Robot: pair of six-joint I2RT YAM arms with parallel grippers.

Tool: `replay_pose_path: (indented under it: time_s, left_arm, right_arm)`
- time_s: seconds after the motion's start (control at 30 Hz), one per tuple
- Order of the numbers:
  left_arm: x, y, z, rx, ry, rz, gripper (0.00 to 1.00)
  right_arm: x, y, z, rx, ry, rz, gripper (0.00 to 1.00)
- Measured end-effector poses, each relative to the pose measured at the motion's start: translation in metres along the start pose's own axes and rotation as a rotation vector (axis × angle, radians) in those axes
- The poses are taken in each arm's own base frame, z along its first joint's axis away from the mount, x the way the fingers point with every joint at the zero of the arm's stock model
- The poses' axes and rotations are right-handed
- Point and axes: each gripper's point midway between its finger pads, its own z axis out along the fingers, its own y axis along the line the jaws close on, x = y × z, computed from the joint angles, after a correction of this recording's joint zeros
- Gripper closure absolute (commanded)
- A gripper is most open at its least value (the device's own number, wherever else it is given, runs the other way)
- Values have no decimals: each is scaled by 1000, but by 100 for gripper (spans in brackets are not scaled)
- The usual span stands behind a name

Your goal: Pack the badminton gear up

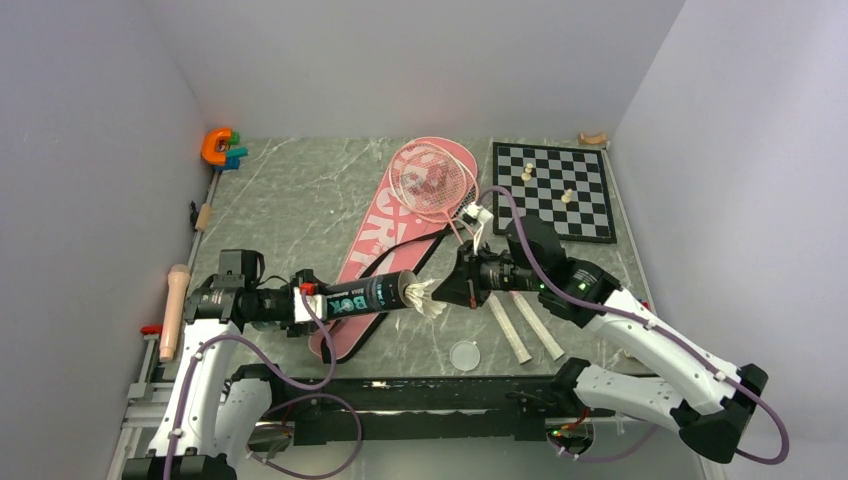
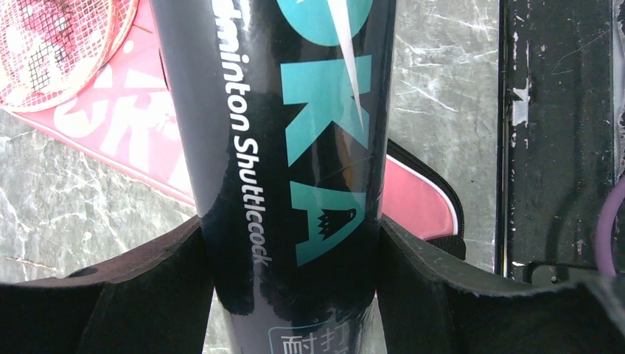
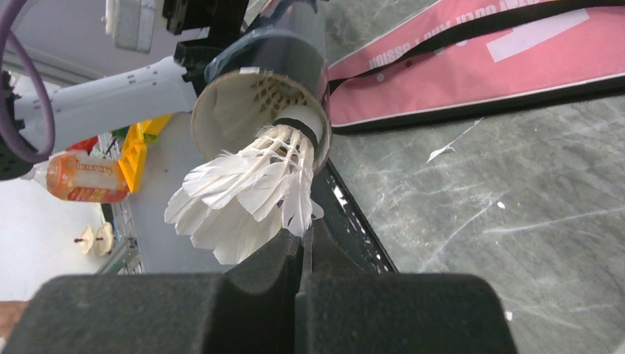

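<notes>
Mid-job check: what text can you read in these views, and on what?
"OKA", teal, top cut off: black tube.
"minton Shuttlccock", start cut off: same tube.
"ORT", white, rest hidden: pink racket bag.
"耐", rest cut off: black tube.
Too small or blurred: bag's small print, label of the orange bottle.

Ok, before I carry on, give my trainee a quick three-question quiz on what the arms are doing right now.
1. True or false: the left fingers are clamped around the black tube.
2. What do the right fingers pinch?
A) a racket handle
B) the feathers of a shuttlecock whose cork end is at the tube's open mouth
C) a chess piece
3. Fill in: the heads of the two rackets rest on the pink ____.

Key
1. True
2. B
3. bag
</notes>
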Motion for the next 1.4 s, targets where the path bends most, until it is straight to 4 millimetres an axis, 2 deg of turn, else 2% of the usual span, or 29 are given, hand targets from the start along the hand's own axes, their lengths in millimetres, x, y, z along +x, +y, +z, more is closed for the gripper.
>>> replay_pose_path:
  time_s: [0.07, 0.23, 0.33, 0.47, 0.63, 0.87, 1.13, 1.4]
  left_arm:
    - [0, -1, 0, 2, -2, -2, 83]
    - [-2, -2, 0, 7, -11, -7, 83]
    - [-3, -3, 1, 8, -18, -9, 82]
    - [-5, -4, 1, 13, -27, -13, 82]
    - [-6, -6, 1, 14, -30, -15, 82]
    - [-7, -6, 1, 14, -37, -27, 82]
    - [-12, -5, 2, 8, -60, -55, 83]
    - [-15, -5, 2, 5, -77, -65, 83]
  right_arm:
    - [-2, -3, 7, 4, 4, 8, 93]
    - [-11, -5, 17, 1, -21, 15, 90]
    - [-18, -5, 22, -2, -48, 14, 81]
    - [-23, -9, 31, 4, -58, 29, 62]
    - [-18, -19, 45, 21, -27, 52, 55]
    - [-24, -21, 42, 53, -40, 37, 40]
    - [-40, -15, 17, 65, -123, -2, 37]
    - [-37, -18, 21, 72, -110, 5, 38]
